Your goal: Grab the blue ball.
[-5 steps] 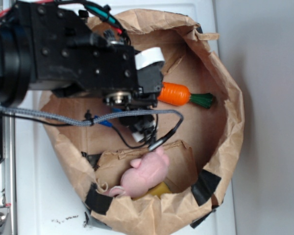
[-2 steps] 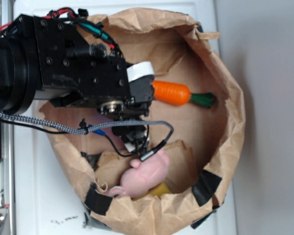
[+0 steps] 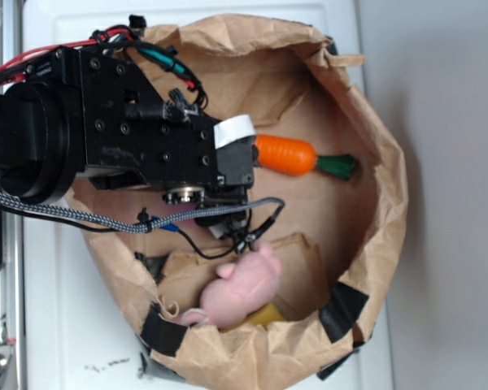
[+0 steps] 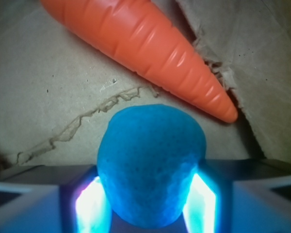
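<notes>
Two fingers [image 4: 203, 199] of our gripper [image 4: 150, 204] press against either side of the blue ball [image 4: 152, 167], which we hold squeezed between them, low in the wrist view. Just beyond the ball lies the carrot [image 4: 145, 53], slanting across the brown floor of the paper bag [image 4: 48, 97], apart from the ball. From outside, our arm [image 3: 106, 134] reaches into the bag, the carrot beside it and a pink plush toy [image 3: 244, 284] near the rim.

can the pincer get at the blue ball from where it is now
Probably yes: in the wrist view the blue ball sits squeezed between the pincer's fingers, nothing between them. The carrot lies apart, beyond it.
</notes>
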`<action>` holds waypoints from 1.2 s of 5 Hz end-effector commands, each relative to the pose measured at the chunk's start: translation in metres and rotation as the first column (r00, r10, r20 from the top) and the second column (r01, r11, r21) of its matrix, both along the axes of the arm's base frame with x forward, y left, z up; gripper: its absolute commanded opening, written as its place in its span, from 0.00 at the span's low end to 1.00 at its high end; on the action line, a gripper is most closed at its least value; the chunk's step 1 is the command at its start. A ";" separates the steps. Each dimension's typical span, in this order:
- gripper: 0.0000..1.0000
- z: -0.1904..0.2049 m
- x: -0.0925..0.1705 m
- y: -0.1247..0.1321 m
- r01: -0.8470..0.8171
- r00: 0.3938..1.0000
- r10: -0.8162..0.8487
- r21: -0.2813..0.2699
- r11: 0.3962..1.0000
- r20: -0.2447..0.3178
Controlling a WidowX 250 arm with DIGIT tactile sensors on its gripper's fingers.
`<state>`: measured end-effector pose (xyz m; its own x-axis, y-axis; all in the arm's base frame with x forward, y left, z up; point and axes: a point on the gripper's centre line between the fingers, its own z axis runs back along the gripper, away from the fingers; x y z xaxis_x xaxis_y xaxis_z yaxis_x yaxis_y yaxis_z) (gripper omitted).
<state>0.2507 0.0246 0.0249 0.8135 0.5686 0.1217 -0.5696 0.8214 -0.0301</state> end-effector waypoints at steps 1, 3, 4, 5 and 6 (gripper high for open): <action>0.00 0.015 0.007 -0.004 0.018 0.997 -0.018 0.011 1.000 0.073; 0.00 0.068 -0.002 -0.003 0.027 0.997 -0.022 -0.071 0.997 0.079; 0.00 0.108 -0.011 -0.001 -0.011 0.993 0.015 -0.037 0.999 0.114; 0.00 0.121 -0.015 0.000 -0.002 0.994 0.007 -0.041 0.999 0.112; 0.00 0.125 -0.018 0.001 0.001 0.993 0.004 -0.043 0.999 0.120</action>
